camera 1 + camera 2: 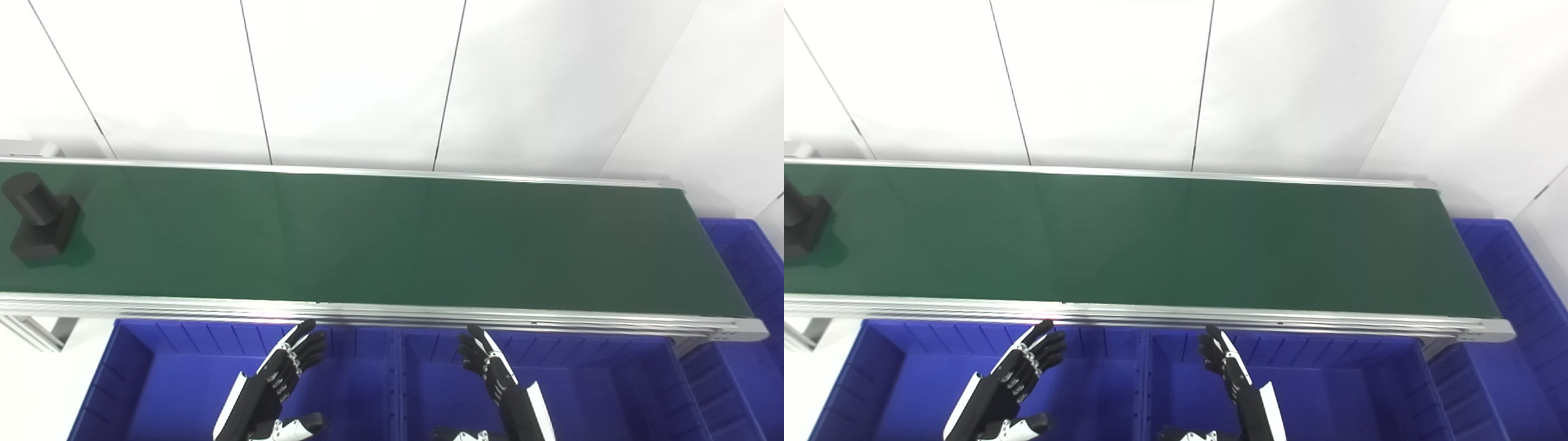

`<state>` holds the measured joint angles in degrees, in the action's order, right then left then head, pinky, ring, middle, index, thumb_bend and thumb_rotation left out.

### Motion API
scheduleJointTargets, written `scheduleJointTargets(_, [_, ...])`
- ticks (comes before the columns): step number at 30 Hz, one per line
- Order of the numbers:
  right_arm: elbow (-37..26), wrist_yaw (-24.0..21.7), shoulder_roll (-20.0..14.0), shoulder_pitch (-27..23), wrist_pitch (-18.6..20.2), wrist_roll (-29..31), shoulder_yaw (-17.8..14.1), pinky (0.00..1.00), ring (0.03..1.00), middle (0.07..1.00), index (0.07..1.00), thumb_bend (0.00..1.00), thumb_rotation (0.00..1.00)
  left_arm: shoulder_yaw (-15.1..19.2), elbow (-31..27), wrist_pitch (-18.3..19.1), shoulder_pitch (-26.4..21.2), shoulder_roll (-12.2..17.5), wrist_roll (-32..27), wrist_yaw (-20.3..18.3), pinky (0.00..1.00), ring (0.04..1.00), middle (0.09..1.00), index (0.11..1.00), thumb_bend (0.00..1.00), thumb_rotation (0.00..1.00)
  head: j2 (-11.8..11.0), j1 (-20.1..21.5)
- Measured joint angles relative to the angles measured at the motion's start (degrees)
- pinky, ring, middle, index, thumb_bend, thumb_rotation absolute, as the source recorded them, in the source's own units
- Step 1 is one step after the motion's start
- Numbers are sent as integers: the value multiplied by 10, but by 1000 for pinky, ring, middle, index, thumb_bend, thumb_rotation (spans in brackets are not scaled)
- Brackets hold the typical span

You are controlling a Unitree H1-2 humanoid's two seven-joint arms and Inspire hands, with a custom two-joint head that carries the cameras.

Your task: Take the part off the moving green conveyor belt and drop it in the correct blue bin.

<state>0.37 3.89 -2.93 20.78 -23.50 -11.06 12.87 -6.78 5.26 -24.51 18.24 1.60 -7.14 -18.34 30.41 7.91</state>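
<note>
Green conveyor belt (392, 239) before white wall panels (355, 79), blue bins (184, 380) below.
Black part (40, 217) at the belt's far left end, well apart from the spread, empty left hand (278, 380) and right hand (496, 376).

Part (799, 223), far left end of conveyor belt (1151, 239): cut by left picture edge in right eye view. Belt's left end out of frame. Both forearms cut by bottom edge. Third blue bin (744, 269) at right end partly hidden under belt frame.
</note>
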Motion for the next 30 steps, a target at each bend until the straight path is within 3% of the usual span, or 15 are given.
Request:
scheduleJointTargets(8, [0,-3,0,0,0,-7,0,859,890,906,948,986,341,-10,0,0,-1,6,1,-5,906,926,925,919,894,311,6,-2])
scheduleJointTargets(14, [3,-12,0,-6,0,2,0,915,924,934,967,973,374,-15,4,0,-11,10,19,-3,931,962,965,934,932,309,7,-3])
scheduleJointTargets(25, [-26,-18,0,11,0,-11,0,919,942,956,974,945,425,-27,-32,7,-2,11,52,18,949,992,995,963,887,233,42,2])
scheduleJointTargets(30, [-33,-20,0,19,1,-11,0,926,950,968,983,895,409,-33,-41,7,4,11,52,23,948,989,991,973,878,246,52,-1])
